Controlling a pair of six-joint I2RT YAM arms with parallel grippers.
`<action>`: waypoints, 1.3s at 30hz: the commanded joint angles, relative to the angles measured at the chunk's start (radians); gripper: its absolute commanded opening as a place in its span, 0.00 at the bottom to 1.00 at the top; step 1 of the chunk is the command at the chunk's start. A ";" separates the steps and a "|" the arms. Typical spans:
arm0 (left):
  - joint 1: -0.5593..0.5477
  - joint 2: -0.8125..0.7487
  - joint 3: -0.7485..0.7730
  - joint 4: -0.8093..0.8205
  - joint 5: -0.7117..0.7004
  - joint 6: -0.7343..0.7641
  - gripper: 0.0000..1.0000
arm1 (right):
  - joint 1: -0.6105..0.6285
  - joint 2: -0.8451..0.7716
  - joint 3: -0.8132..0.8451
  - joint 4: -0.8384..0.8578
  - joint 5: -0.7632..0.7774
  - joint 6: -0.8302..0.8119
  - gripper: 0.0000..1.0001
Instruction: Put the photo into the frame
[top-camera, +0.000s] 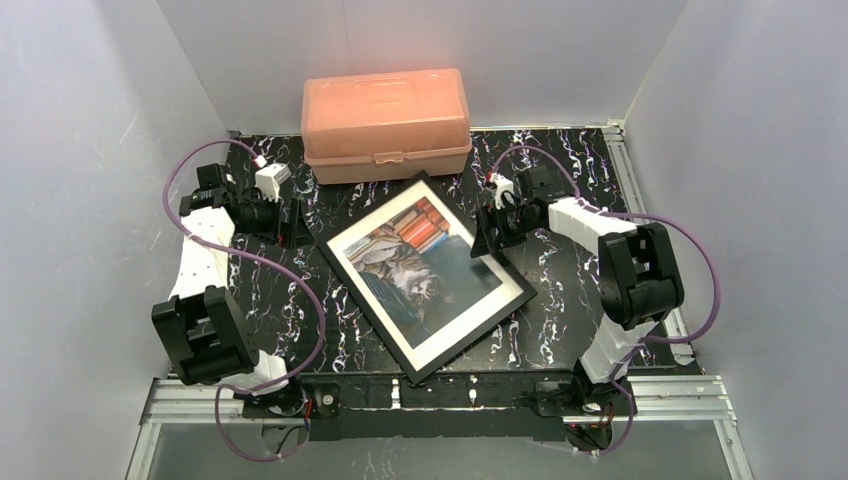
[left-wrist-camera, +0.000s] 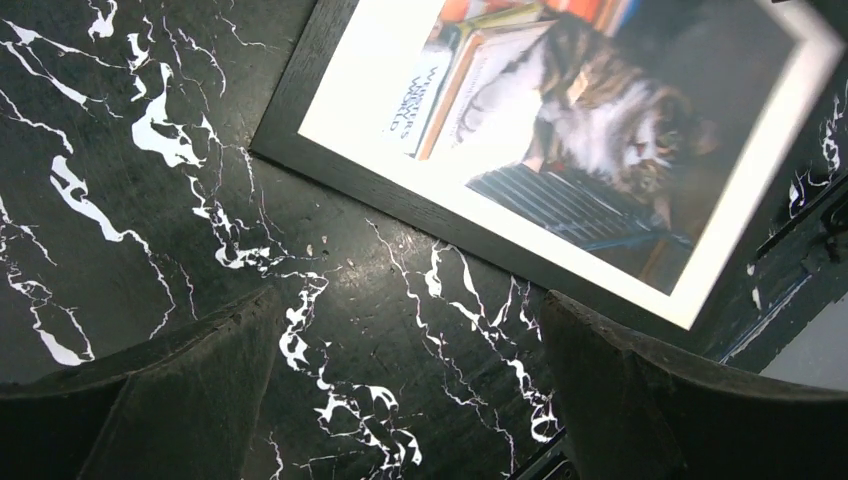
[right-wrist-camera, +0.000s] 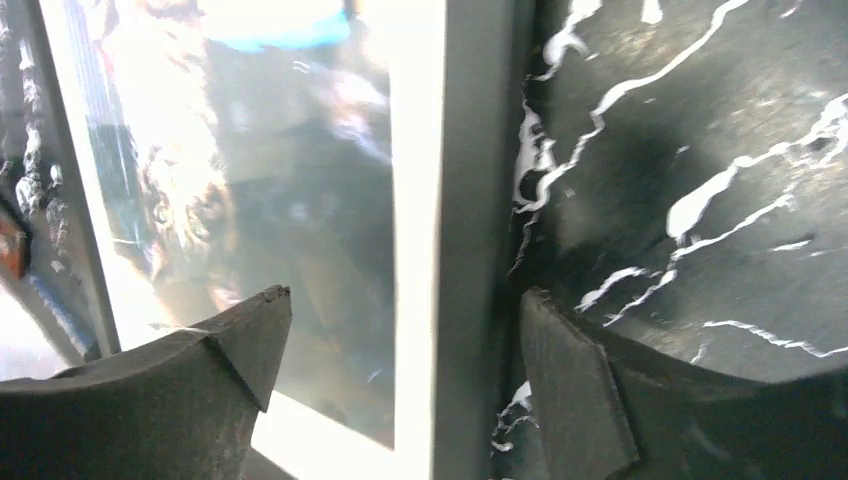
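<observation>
1. Seating looks done: photo (top-camera: 420, 262) lies in frame (right-wrist-camera: 475, 200), mid-counter.
2. Right fingers (right-wrist-camera: 580, 400) spread, straddling the frame's rim; left fingers (left-wrist-camera: 180, 400) spread, empty, beside it.
3. Next, probably lift clear.

Marbled table (top-camera: 570, 325): frame (top-camera: 470, 334), probably plastic box (top-camera: 386, 120)

frame (top-camera: 371, 311): thin black rectangle, lies flat, centre of top view, turned diagonal, one corner toward upper middle, opposite corner toward lower middle | photo (top-camera: 425, 270): tabby cat, orange-red books, blue tones, face up inside frame, white margin all round, glare on pane
</observation>
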 joint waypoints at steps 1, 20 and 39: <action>-0.002 -0.038 0.012 -0.056 -0.013 0.068 0.99 | -0.001 0.057 0.076 0.063 0.118 -0.129 0.98; -0.052 0.153 -0.114 0.211 -0.078 -0.171 0.98 | -0.038 -0.513 -0.502 0.598 1.119 0.187 0.99; -0.189 -0.009 -0.646 1.186 -0.395 -0.398 0.98 | -0.164 -0.369 -0.805 1.161 1.215 0.109 0.99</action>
